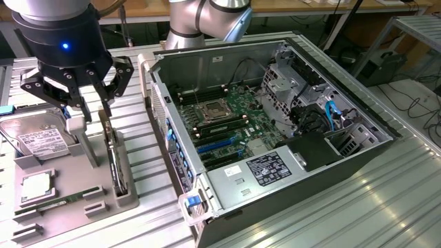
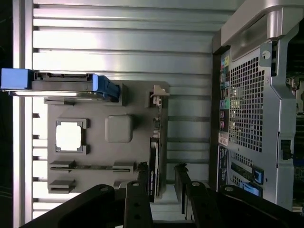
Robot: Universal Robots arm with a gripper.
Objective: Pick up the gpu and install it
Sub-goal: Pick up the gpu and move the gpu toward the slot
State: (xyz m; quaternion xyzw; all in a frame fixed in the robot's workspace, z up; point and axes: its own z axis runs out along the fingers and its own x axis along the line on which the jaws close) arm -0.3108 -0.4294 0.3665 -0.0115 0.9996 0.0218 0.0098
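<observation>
The gpu (image 1: 112,155) stands on edge in a slot of the grey parts tray (image 1: 72,175), on the exterior view's left. It is a thin dark card with its silver bracket at the far end. My gripper (image 1: 88,109) hangs just above the card's far end, open. In the wrist view the gpu (image 2: 154,161) is edge-on and its near end lies between my two fingers (image 2: 142,178), with a gap on at least one side. My gripper (image 2: 161,179) holds nothing.
A silver hard drive (image 1: 38,137), a CPU (image 1: 36,187) and a green memory stick (image 1: 62,200) share the tray. The open computer case (image 1: 276,134) lies on the exterior view's right, with blue motherboard slots (image 1: 217,144) exposed. Its perforated rear wall (image 2: 247,109) stands close beside the tray.
</observation>
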